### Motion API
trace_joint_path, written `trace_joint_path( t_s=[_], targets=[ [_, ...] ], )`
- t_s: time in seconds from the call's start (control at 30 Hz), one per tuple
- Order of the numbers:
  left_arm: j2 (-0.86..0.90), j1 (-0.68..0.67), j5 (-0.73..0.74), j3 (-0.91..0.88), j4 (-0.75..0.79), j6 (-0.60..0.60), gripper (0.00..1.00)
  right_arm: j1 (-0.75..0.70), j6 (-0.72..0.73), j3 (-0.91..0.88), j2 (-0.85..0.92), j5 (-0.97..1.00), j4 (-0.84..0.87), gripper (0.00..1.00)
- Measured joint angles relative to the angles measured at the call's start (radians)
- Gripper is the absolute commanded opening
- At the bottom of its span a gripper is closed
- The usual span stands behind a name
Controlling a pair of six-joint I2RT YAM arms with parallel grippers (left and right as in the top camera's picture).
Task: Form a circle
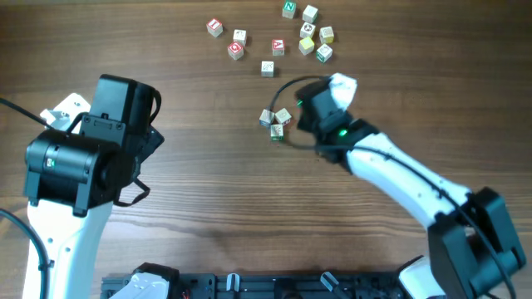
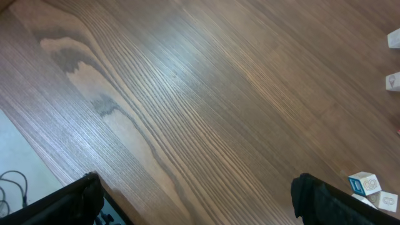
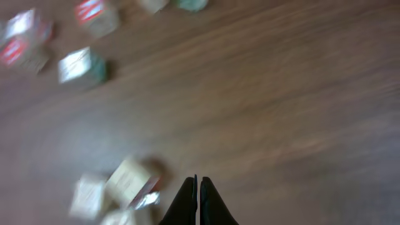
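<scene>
**Item: the circle** [image 1: 275, 122]. No ring is formed. It is a tight clump of three pale letter cubes on the worktop [image 1: 208, 199], just off centre toward 12 o'clock in the overhead view.

**Hard to make out:**
- The right wrist view is smeared throughout and the cube lettering is unreadable.
- In that view the clump [image 3: 119, 187] lies at 8 o'clock from the jaw tips and close to them. Contact cannot be told.
- In the overhead view the right jaws are hidden beneath their own housing.
- In the left wrist view two cubes [image 2: 392, 81] are cut off at the 3 o'clock edge and three more [image 2: 365, 184] sit at 4 o'clock. Which group they belong to cannot be told.

**Loose scatter** [image 1: 307, 33]: about ten similar cubes near the 12 o'clock edge, well apart from the clump.

**Right arm** [image 1: 399, 170]: enters from 4 o'clock and stretches low toward 10 o'clock, with its head just beside the clump at 3 o'clock. The right jaws are pressed together and hold nothing.

**Left arm** [image 1: 71, 162]: folded upright at 9 o'clock, far from all the cubes. The left jaws are spread wide over bare wood and hold nothing.
</scene>
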Motion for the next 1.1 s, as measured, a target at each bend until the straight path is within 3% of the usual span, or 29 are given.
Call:
trace_joint_path(
  t_s=[0.17, 0.57, 1.1],
  targets=[
    [0.0, 0.0, 0.0, 0.0, 0.0, 0.0, 1.0, -0.124, -0.055, 0.0, 0.131, -0.137, 0.11, 0.05],
    [0.0, 0.0, 0.0, 0.0, 0.0, 0.0, 1.0, -0.208, -0.24, -0.001, 0.311, -0.537, 0.349, 0.04],
    [0.0, 0.0, 0.0, 0.0, 0.0, 0.0, 1.0, -0.208, -0.275, -0.001, 0.314, -0.635, 0.368, 0.05]
  ],
)
